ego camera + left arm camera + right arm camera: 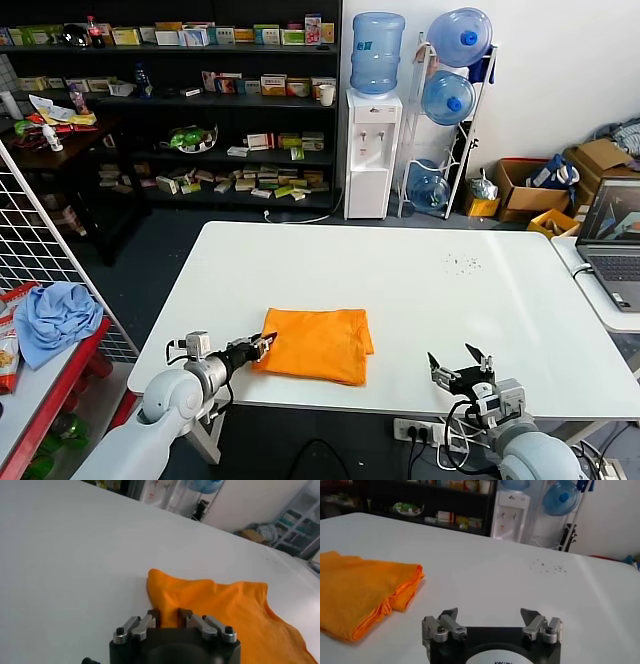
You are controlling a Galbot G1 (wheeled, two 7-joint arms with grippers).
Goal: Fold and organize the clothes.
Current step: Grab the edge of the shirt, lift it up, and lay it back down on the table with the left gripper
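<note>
You are getting bright, even room light on the glossy white rectangular table (pixel 420 290), with wrist-view backgrounds blurring softly.

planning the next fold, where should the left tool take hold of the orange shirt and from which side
Probably the shirt's left edge, from the robot's left, low along the table. The shirt lies flat and folded, so only its layered edges give something to pinch. The left tool is already there, its fingers narrowed around the cloth edge.
</note>
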